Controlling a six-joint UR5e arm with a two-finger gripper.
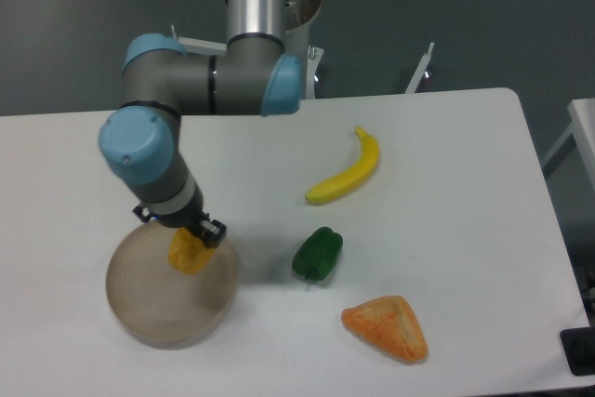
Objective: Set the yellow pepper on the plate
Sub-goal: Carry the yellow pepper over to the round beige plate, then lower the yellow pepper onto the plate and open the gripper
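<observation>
The yellow pepper (191, 254) is small, lumpy and yellow-orange. It sits just under my gripper (197, 241), over the upper right part of the beige-tan plate (139, 309) at the table's front left. The gripper's dark fingers are mostly hidden by the wrist, but they appear closed around the pepper's top. I cannot tell whether the pepper rests on the plate or hangs above it.
A green pepper (317, 255) lies right of the plate. A yellow banana (347, 172) lies further back. An orange triangular wedge (386, 326) lies near the front edge. The arm's elbow (139, 146) reaches over the table's left side.
</observation>
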